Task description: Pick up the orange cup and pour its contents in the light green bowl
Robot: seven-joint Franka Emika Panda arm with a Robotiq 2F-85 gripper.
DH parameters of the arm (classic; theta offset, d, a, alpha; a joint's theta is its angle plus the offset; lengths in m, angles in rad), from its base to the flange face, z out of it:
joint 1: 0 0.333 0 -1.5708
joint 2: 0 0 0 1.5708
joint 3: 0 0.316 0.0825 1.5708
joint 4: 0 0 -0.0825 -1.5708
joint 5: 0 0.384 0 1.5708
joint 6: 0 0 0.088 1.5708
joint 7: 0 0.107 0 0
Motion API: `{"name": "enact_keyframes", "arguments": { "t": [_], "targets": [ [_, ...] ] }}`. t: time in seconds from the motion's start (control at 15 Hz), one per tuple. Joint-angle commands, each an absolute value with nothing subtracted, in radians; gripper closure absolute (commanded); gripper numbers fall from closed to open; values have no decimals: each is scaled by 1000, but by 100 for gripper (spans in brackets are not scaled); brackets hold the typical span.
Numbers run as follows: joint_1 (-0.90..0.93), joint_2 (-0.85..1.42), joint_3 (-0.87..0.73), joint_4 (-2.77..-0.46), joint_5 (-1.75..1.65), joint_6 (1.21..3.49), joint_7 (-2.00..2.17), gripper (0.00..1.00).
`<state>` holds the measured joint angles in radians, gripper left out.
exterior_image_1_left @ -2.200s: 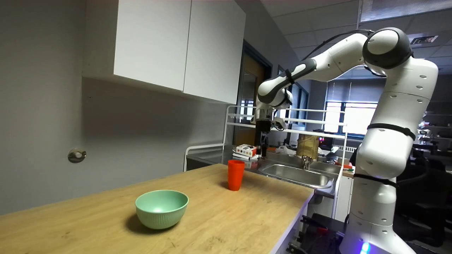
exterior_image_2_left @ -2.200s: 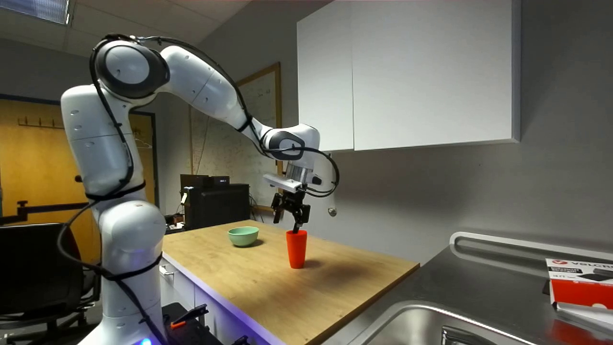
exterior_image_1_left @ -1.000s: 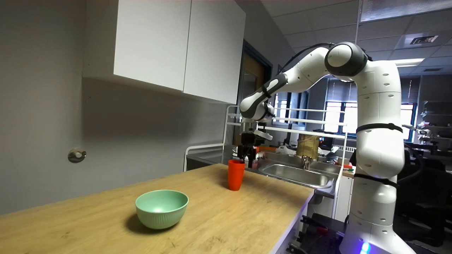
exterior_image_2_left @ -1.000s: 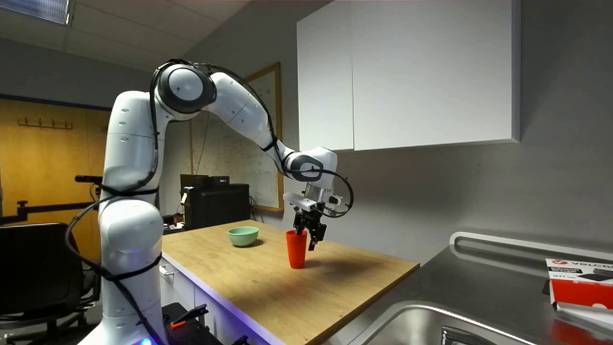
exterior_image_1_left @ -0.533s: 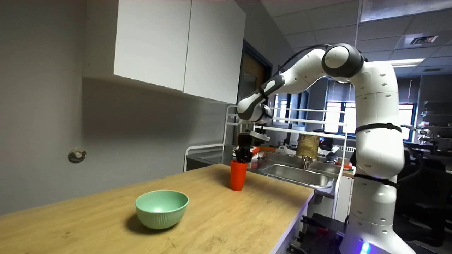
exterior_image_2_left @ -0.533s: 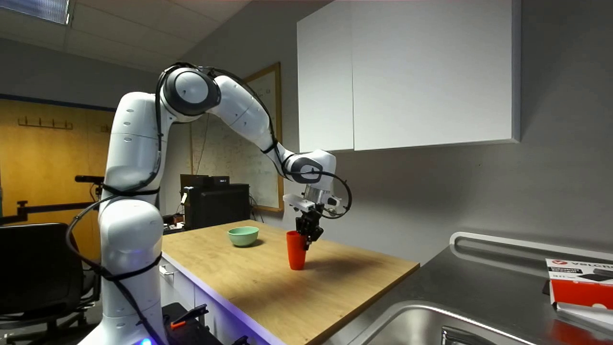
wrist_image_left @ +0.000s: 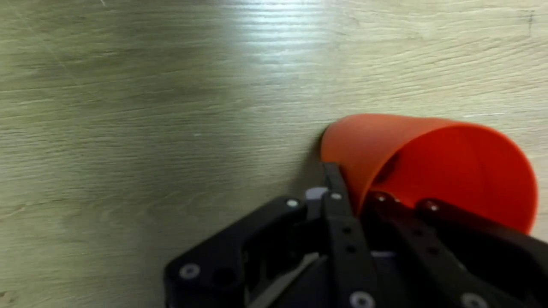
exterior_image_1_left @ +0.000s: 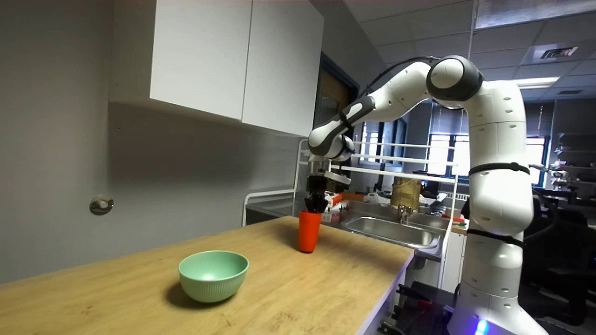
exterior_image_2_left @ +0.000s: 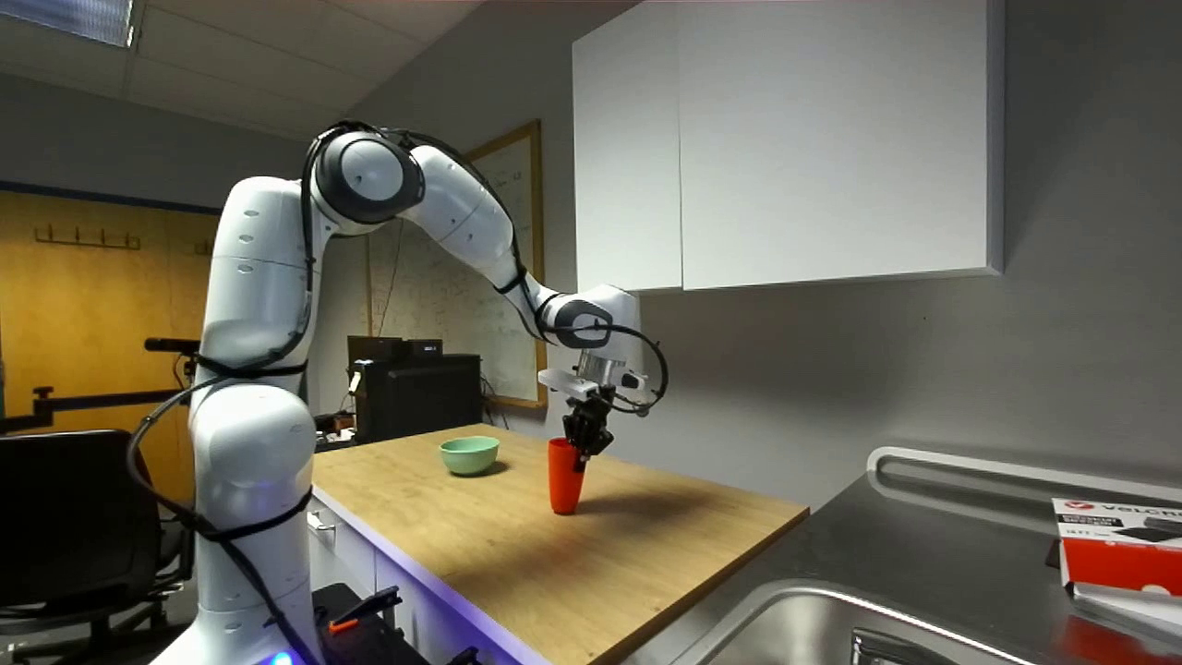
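The orange cup (exterior_image_1_left: 308, 232) stands at the far end of the wooden counter, leaning slightly in an exterior view (exterior_image_2_left: 561, 485). My gripper (wrist_image_left: 361, 182) is shut on the cup's wall near the rim, with one finger outside and the other inside the mouth. In the wrist view the cup's opening (wrist_image_left: 466, 167) faces the camera; its bottom and any contents are hidden. I cannot tell whether its base touches the counter. The light green bowl (exterior_image_1_left: 213, 277) sits upright on the counter, apart from the cup, and its visible inside holds nothing.
Both things share the wooden counter (exterior_image_1_left: 298, 298). White cabinets (exterior_image_1_left: 200, 56) hang above it on the wall side. Beyond the counter's end are a metal sink (exterior_image_2_left: 831, 600), a white rack (exterior_image_1_left: 396, 173) and a red and white box (exterior_image_2_left: 1117, 554).
The arm has come down to the cup, and the fingers have closed on its wall. In the last half second cup and gripper shifted slightly left in both exterior views. The bowl stayed put.
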<state>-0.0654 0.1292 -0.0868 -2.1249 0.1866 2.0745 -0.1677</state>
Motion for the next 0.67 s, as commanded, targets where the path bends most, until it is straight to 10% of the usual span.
{"name": "enact_keyframes", "arguments": {
  "t": [0.0,0.6],
  "targets": [
    [-42,90,-59,-2120,126,2068,-87,99],
    [78,28,43,-2082,-109,2039,152,99]
  ]
}}
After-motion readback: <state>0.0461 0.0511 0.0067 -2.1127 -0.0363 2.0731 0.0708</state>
